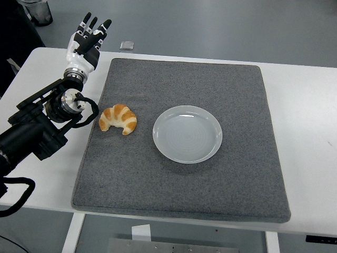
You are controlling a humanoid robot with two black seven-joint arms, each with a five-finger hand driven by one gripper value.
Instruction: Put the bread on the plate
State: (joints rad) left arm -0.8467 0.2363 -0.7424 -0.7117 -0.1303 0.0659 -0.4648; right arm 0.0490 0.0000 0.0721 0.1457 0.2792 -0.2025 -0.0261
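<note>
— Where is the bread (118, 119) from your hand?

— My left hand (87, 41) is up over the table's (305, 105) far left part, just beyond the grey mat's (184, 179) far left corner. The fingers (96, 23) are stretched out straight and a little apart, pointing away from me, and they hold nothing. The bread lies on the mat nearer to me than the hand and slightly to its right, close to the mat's left edge and just beside my wrist. Hand and bread are apart.

— And the plate (187, 134)?

— It sits on the mat to the right of the bread, near the middle. It is white, round and bare. A narrow strip of mat separates it from the bread.

— What room do you have?

— The mat is open in front of the bread and plate, toward the table's near edge, and also to the right of the plate. Bare white table runs along the mat's right side. A small grey square thing (126, 45) lies at the table's far edge, just past the mat.
</note>
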